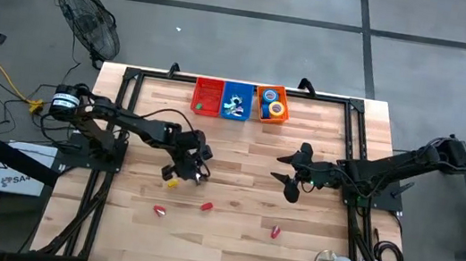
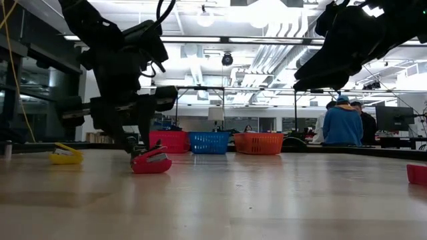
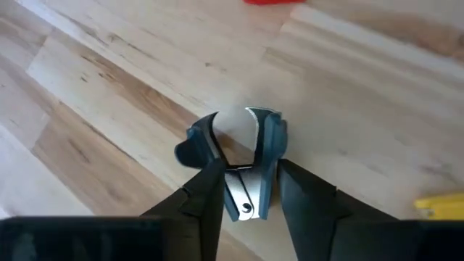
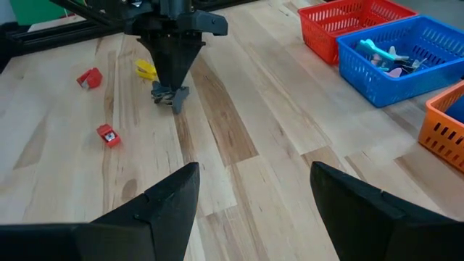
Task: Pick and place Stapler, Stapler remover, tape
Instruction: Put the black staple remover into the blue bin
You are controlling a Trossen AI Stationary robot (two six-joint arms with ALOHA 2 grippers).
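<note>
Left gripper (image 3: 250, 192) clenched on a blue-grey staple remover (image 3: 239, 163) low over the table (image 1: 311, 222).

The left gripper (image 1: 192, 166) stood left of the table's middle, its fingers (image 3: 206, 196) closed on the remover (image 4: 170, 94) from both sides, the remover's claws pointing away from the wrist and down toward the wood; whether it touched the wood could not be told. A yellow stapler (image 1: 172, 182) lay just beside that gripper, and three red staplers (image 1: 159, 210) (image 1: 206, 206) (image 1: 274, 232) lay scattered nearer the front edge. The right gripper (image 1: 294, 176) hung right of centre, well apart from the left, its fingers (image 4: 167, 199) spread and gripping nothing. At the far edge sat a red basket (image 1: 208, 97), a blue basket (image 1: 237, 101) with removers in it, and an orange basket (image 1: 272, 103) with rolls of tape (image 1: 276, 109).
</note>
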